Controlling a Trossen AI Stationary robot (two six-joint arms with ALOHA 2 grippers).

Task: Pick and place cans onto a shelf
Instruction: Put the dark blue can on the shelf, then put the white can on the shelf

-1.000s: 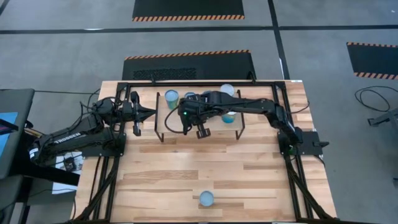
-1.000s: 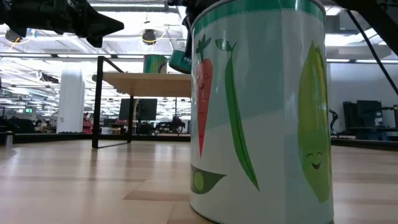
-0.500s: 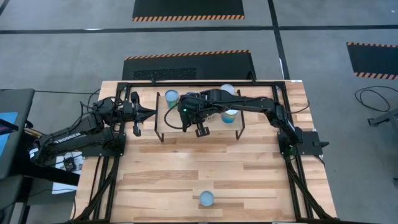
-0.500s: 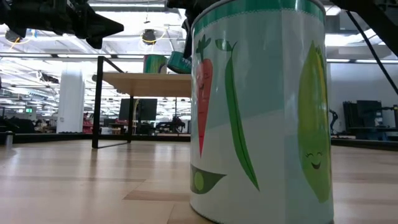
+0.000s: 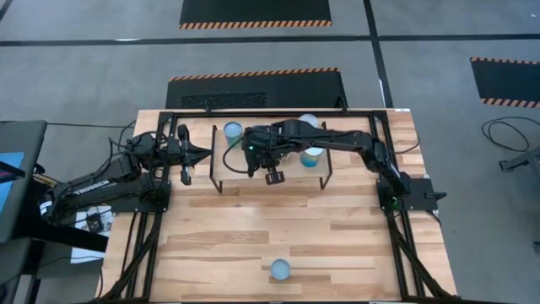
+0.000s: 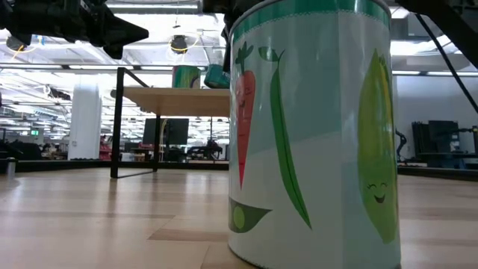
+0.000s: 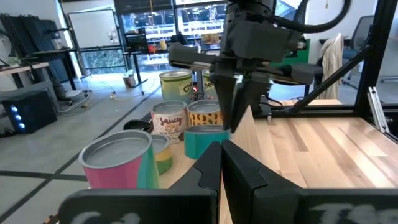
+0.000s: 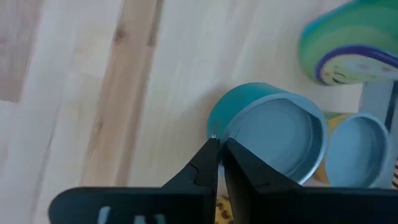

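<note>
The right pincer point(image 5: 256, 144) hangs over the shelf point(image 5: 270, 165) at the far middle of the bench point(image 5: 278, 219), its fingers slightly apart and starting to open; in the right wrist view their tips straddle the rim of a teal can point(image 8: 273, 140) standing on the light board. In the left wrist view seven cans show on the shelf: a pink-and-teal one point(image 7: 118, 158) nearest that camera, the teal can point(image 7: 202, 140), a small green-yellow tin point(image 7: 163, 152), a "Saucy" tin point(image 7: 168, 118), a leopard-patterned tin point(image 7: 205, 113), a taller yellow-green can point(image 7: 176, 84) farthest away and another partly hidden beside it. From above only some silvery tops are clear, the rest hidden under the right arm. One more can point(image 5: 280, 270) stands alone at the near edge of the bench, filling the low view with its carrot, pea pod and corn label. The left pincer point(image 5: 202, 153) waits just left of the shelf, fingers closed and empty.
</note>
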